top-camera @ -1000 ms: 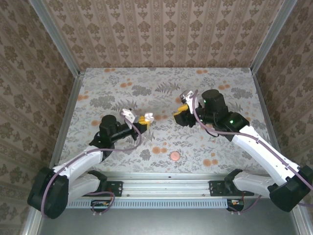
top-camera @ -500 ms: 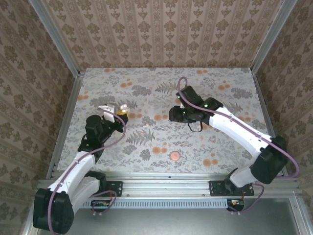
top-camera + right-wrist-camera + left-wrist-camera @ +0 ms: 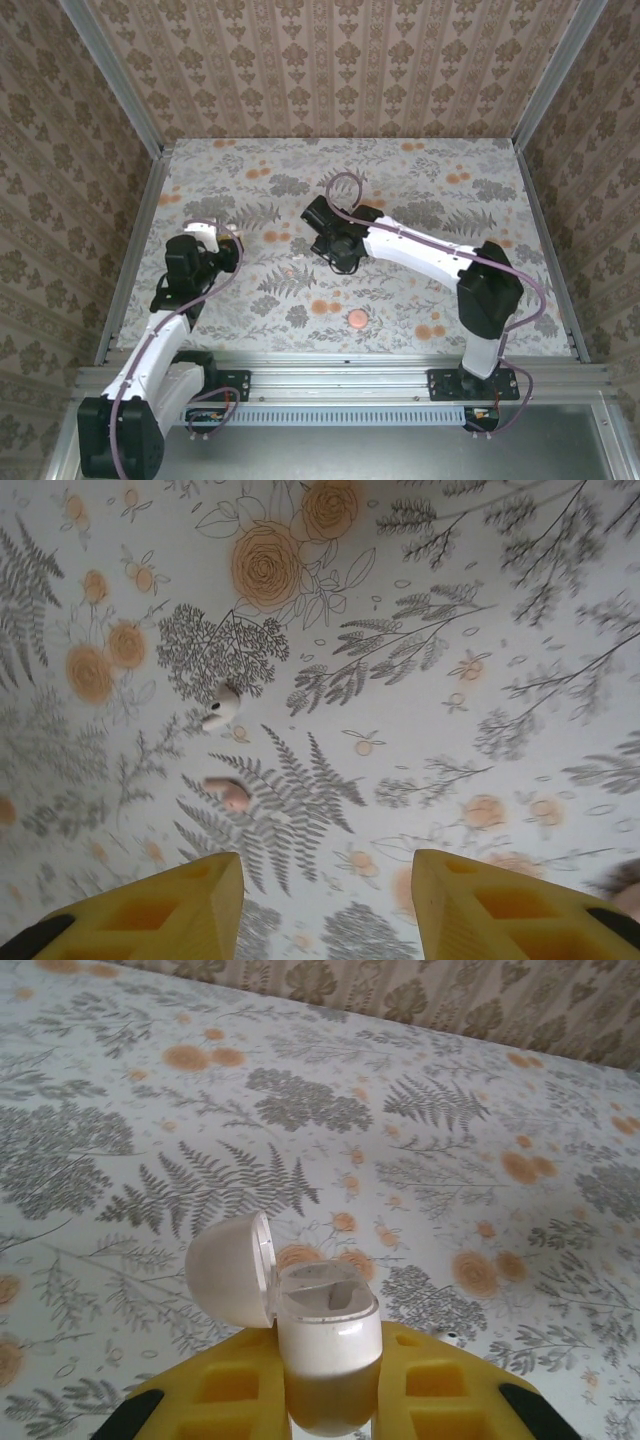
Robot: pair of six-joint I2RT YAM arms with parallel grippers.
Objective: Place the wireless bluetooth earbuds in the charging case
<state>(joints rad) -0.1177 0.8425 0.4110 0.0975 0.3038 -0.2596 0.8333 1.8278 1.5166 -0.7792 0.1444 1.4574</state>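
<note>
The top external camera looks steeply down from behind the arm bases (image 3: 470, 380) over the whole counter (image 3: 400, 180). The camera on the left hand (image 3: 330, 1380) looks low across it toward a wall (image 3: 450, 1000); the one on the right hand (image 3: 325, 865) faces down, close on fern print (image 3: 290, 780) (mid-counter overhead).

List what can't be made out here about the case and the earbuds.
- Left wrist view: charging case base, partly hidden by the left gripper.
- Right wrist view: pinkish earbud, blurred; shape unclear.
- Top view: right gripper, fingertips hidden under its own wrist.
</note>
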